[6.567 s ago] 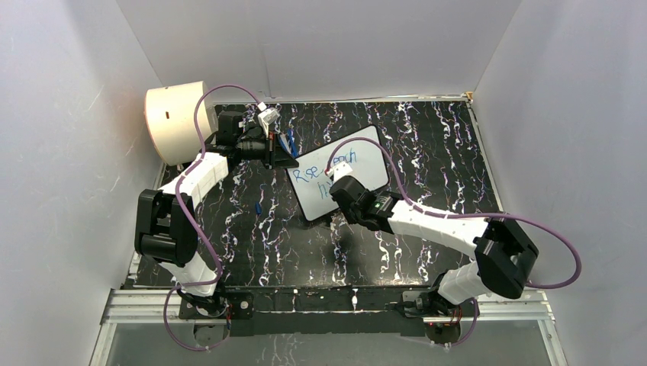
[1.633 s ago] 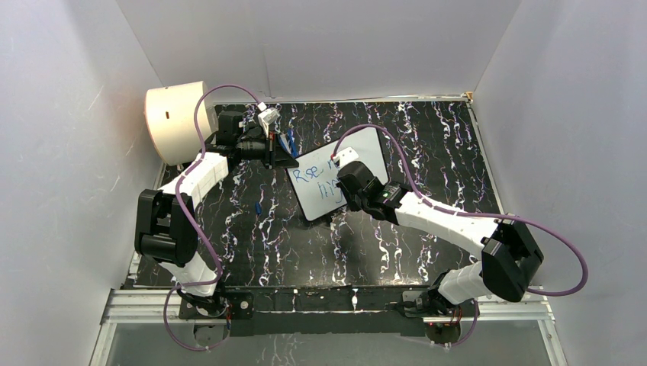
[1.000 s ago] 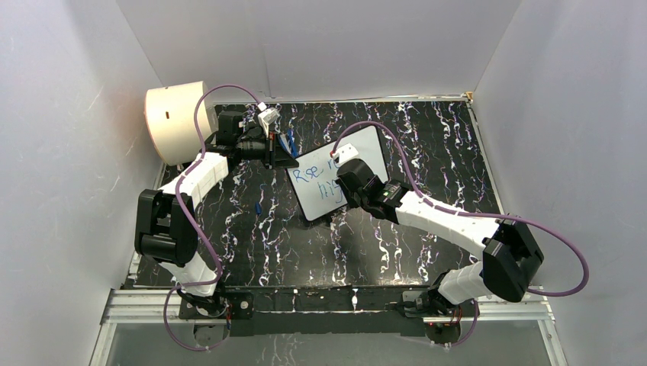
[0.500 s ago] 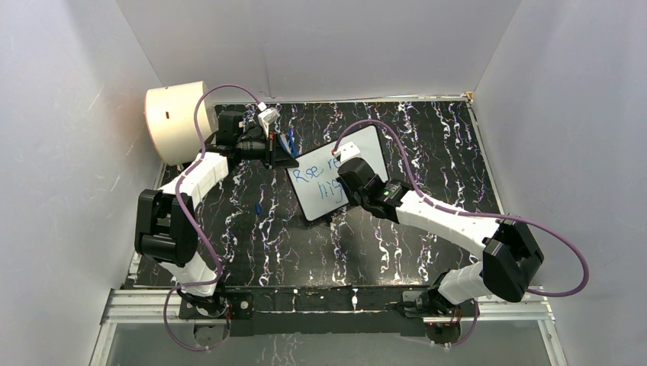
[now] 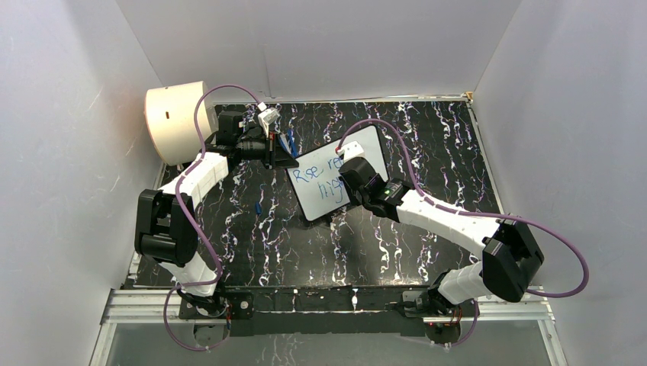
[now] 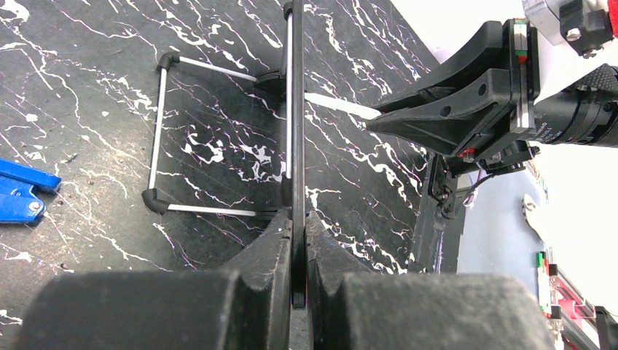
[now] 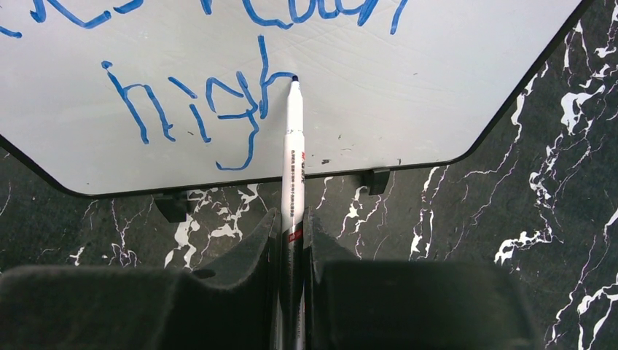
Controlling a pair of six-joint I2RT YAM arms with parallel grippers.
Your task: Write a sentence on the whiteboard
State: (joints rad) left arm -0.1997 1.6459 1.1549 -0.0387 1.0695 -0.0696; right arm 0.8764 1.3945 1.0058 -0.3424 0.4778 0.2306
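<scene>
1. From above, the right arm's wrist covered the right-hand part of the sentence (image 5: 314, 180). Only the start of each blue line showed clear of it.
2. In the right wrist view the upper line ran off the top of the frame (just the letter bottoms remained). The lower line, left of the pen tip, read "high".
3. The left wrist view caught the whiteboard (image 6: 296, 109) edge-on, so its writing face could not be seen. A blue object (image 6: 18, 191) far left of that claw was cut by the frame edge and could not be identified.
4. The right claw (image 7: 291, 219) was pinched together on a white marker pen (image 7: 292, 160), whose rear end was buried between the fingers. Its dark tip, straight ahead of the fingers, met the board at the hump of the last "h".
5. The left claw (image 6: 297, 219) was clamped on the board's thin black rim (no gap showed beside it). The board stood upright straight ahead of the fingers, with its wire stand (image 6: 157, 131) on the table to their left
</scene>
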